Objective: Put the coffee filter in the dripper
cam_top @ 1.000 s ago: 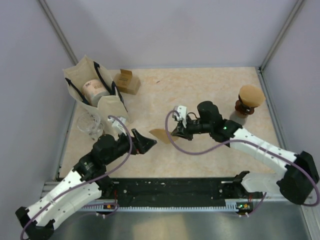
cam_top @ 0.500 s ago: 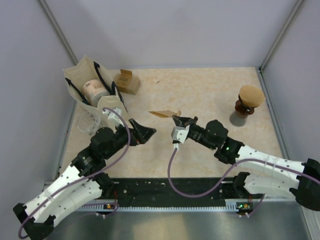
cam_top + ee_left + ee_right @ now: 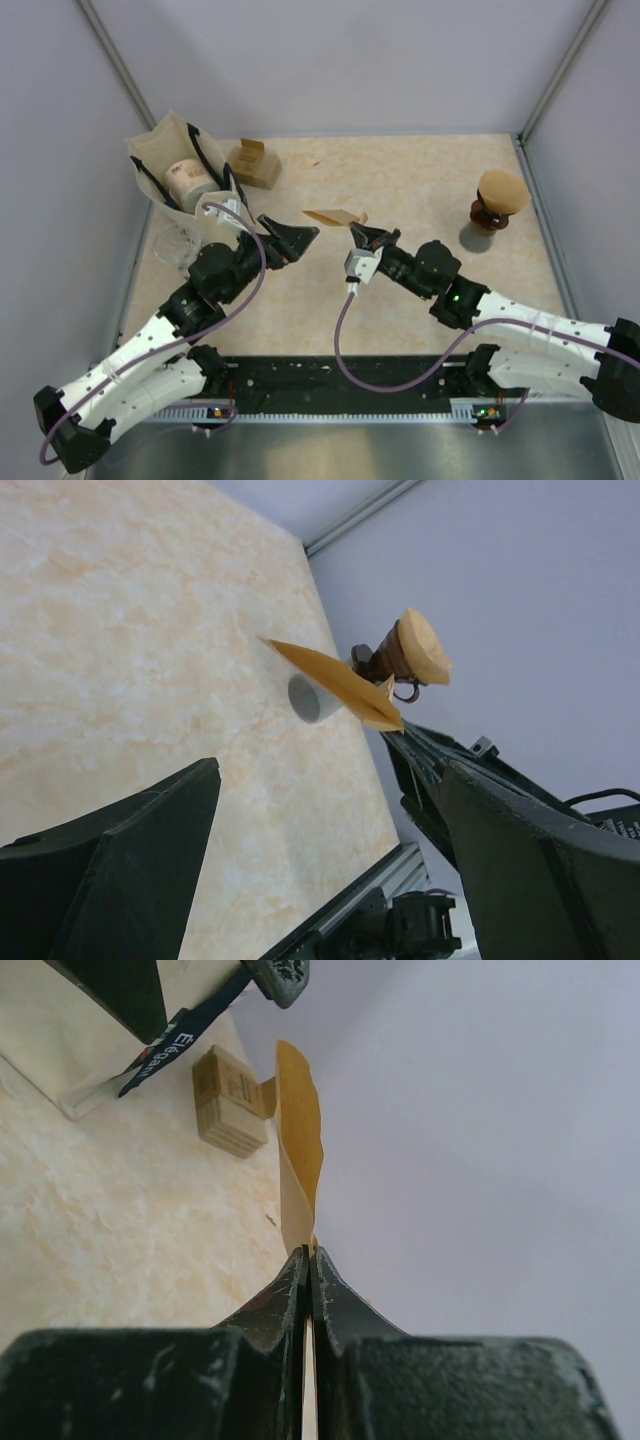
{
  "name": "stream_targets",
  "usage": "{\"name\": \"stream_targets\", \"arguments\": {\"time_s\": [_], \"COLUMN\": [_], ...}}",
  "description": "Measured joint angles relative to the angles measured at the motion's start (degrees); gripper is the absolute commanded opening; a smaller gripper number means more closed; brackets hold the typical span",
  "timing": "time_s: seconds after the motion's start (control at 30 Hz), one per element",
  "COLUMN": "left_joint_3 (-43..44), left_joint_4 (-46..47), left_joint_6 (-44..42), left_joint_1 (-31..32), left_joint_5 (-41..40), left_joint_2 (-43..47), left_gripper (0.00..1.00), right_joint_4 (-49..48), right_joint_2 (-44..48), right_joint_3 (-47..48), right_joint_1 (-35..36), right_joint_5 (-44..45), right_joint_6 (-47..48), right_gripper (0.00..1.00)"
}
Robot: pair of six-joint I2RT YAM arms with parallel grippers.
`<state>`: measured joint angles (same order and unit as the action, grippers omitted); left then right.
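Note:
My right gripper point(image 3: 358, 233) is shut on one corner of the brown paper coffee filter point(image 3: 335, 217), holding it flat and folded above the middle of the table. In the right wrist view the jaws point(image 3: 308, 1257) pinch the filter point(image 3: 300, 1130) edge-on. My left gripper point(image 3: 303, 246) stands wide open just left of the filter, holding nothing; in its wrist view the filter point(image 3: 335, 680) hangs beyond the open fingers point(image 3: 328, 770). The dripper point(image 3: 497, 200), brown with a tan flared top, stands at the far right, apart from both grippers, and shows small behind the filter point(image 3: 410, 655).
A cream paper bag point(image 3: 160, 165) with black handles stands at the back left, a cup-like roll inside. A small cardboard box point(image 3: 255, 163) sits beside it. A clear glass vessel point(image 3: 180, 250) rests in front of the bag. Grey walls close the table's sides.
The right gripper has lifted the filter higher and swung round beneath it. The left gripper has moved up and forward toward the filter, staying open.

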<state>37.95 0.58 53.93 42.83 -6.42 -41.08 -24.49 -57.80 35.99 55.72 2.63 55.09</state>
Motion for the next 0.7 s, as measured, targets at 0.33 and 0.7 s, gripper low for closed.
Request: {"name": "stream_targets", "arguments": {"time_s": [0.33, 0.7], "left_joint_3": [-0.5, -2.5], "left_joint_4": [4.7, 9.9], "left_joint_6": [2.1, 4.9], "left_joint_1": [0.0, 0.0], "left_joint_5": [-0.1, -0.1], "left_joint_2": [-5.6, -7.8], "left_gripper": [0.93, 0.9], "right_joint_4": [0.1, 0.5], "right_joint_2": [0.4, 0.5], "right_joint_3": [0.0, 0.0], "right_joint_1": [0.0, 0.0], "right_joint_5": [1.0, 1.0], "right_joint_6": [-0.1, -0.1], "right_gripper": [0.0, 0.0]}}
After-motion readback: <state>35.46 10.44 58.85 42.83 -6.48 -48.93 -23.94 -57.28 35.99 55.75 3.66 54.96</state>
